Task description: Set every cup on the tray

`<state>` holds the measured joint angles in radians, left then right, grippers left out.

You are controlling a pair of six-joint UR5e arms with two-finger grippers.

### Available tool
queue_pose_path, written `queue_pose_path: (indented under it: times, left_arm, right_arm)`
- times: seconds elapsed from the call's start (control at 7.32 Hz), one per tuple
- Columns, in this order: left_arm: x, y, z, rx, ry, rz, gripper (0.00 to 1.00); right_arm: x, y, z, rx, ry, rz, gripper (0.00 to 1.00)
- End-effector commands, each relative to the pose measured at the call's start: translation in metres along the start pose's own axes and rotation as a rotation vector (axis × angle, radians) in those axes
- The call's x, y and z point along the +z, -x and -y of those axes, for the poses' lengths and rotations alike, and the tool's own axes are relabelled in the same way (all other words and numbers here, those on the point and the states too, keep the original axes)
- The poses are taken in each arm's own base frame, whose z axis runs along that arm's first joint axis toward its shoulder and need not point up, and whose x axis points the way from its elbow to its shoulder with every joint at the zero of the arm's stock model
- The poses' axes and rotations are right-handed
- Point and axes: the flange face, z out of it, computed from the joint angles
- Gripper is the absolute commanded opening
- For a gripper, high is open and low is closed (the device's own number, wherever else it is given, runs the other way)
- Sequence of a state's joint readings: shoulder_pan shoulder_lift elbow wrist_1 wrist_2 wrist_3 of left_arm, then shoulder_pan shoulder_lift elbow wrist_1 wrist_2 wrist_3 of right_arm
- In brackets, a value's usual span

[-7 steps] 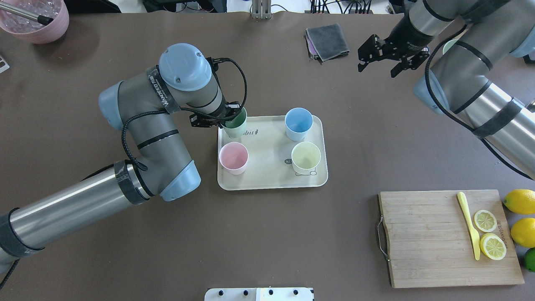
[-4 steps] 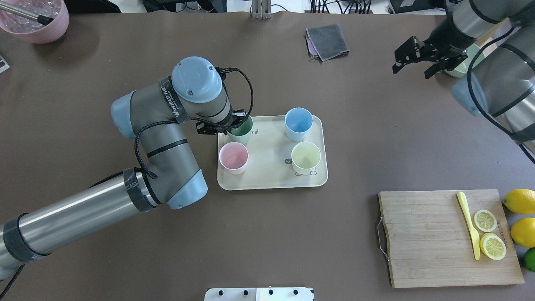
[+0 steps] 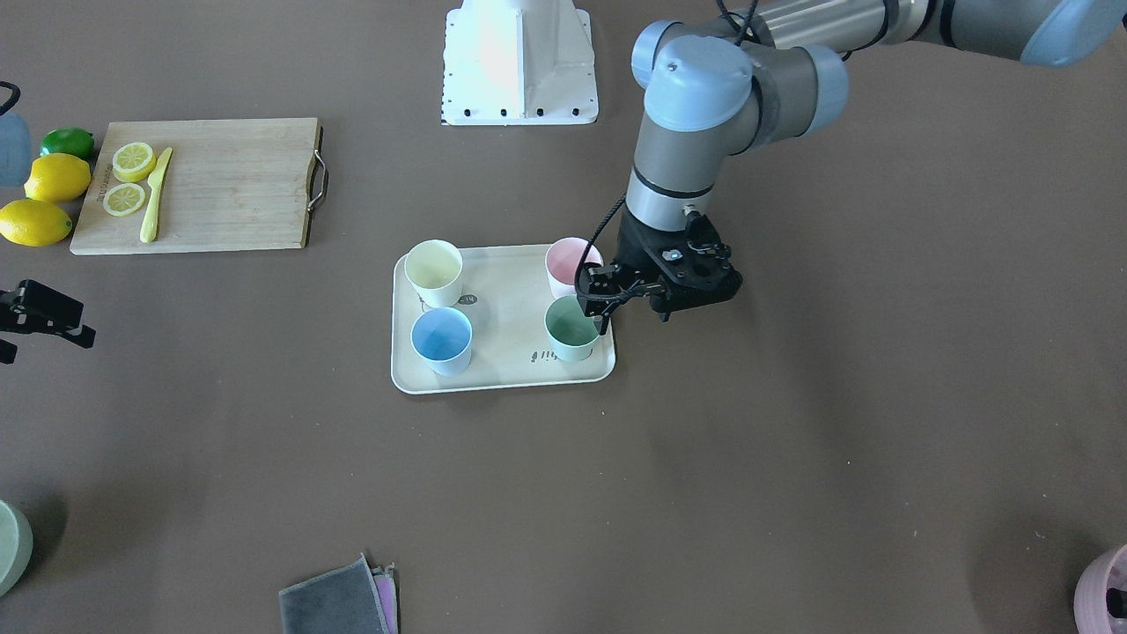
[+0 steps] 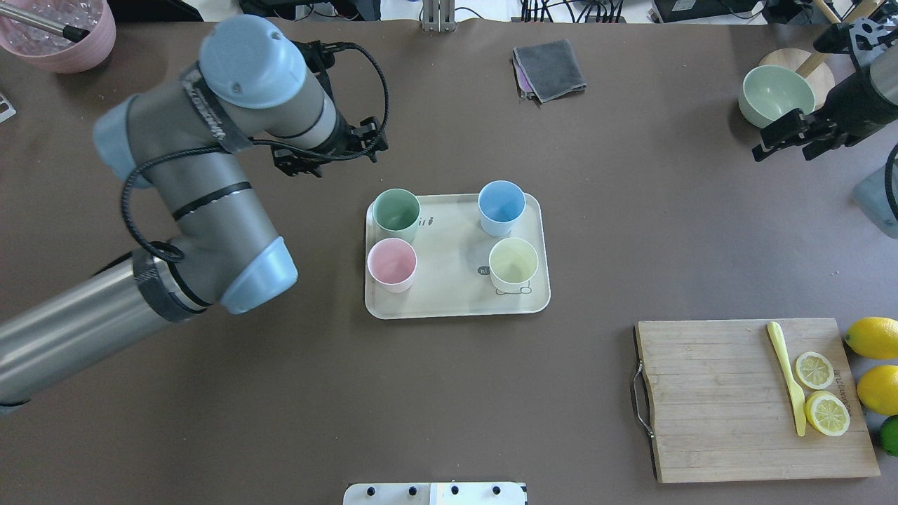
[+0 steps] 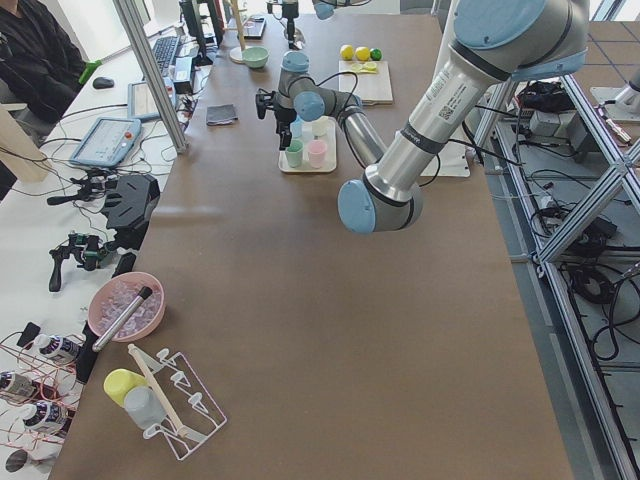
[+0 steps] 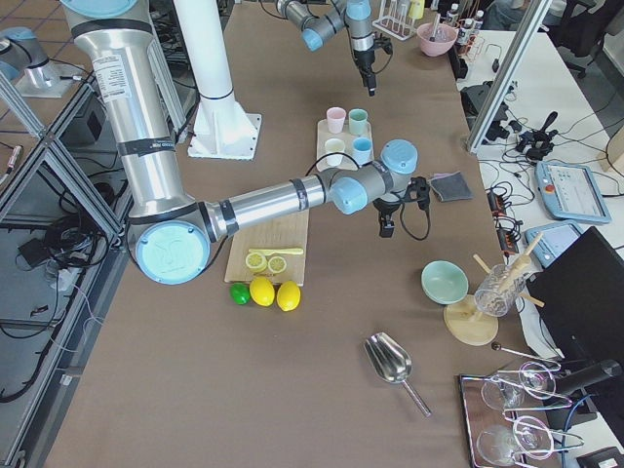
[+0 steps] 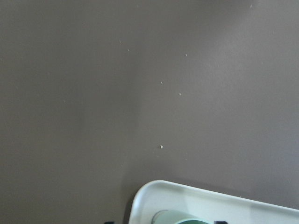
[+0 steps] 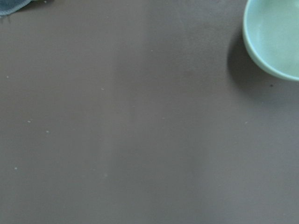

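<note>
Left gripper [image 4: 330,153] is withdrawing, fingers apart, from nearby green cup [image 4: 396,209]; right gripper [image 4: 789,140] also spread. Cup likely light, rigid: pinch rim.

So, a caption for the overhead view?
Green cup, pink cup, blue cup, yellow cup, all on the cream rectangular tray; left gripper open, off it.

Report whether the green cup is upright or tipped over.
Upright. The green cup stands on the tray, its round mouth facing up.
</note>
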<state>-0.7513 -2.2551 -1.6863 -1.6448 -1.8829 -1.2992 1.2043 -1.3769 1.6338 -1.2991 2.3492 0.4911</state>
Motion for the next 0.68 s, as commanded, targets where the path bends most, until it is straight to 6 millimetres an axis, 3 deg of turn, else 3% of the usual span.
queue_pose_path:
  times: [0.0, 0.14, 0.27, 0.41, 0.55]
  left_arm:
    - [-0.061, 0.121, 0.049, 0.066, -0.063, 0.0, 0.98]
    - [-0.067, 0.164, 0.053, 0.06, -0.103, -0.016, 0.98]
    - [-0.068, 0.22, 0.072, 0.017, -0.143, -0.006, 0.98]
    - [-0.05, 0.256, 0.072, 0.002, -0.149, 0.027, 0.98]
    - [-0.036, 0.281, 0.085, -0.007, -0.139, 0.062, 0.98]
  right_arm:
    - [0.0, -0.031, -0.008, -0.051, -0.088, -0.091, 1.0]
    - [0.005, -0.04, -0.011, -0.036, -0.075, -0.093, 1.0]
    - [0.005, -0.052, -0.017, -0.015, -0.068, -0.108, 1.0]
    - [0.005, -0.071, -0.023, -0.003, -0.059, -0.12, 1.0]
    - [-0.01, -0.1, -0.024, -0.008, -0.062, -0.116, 1.0]
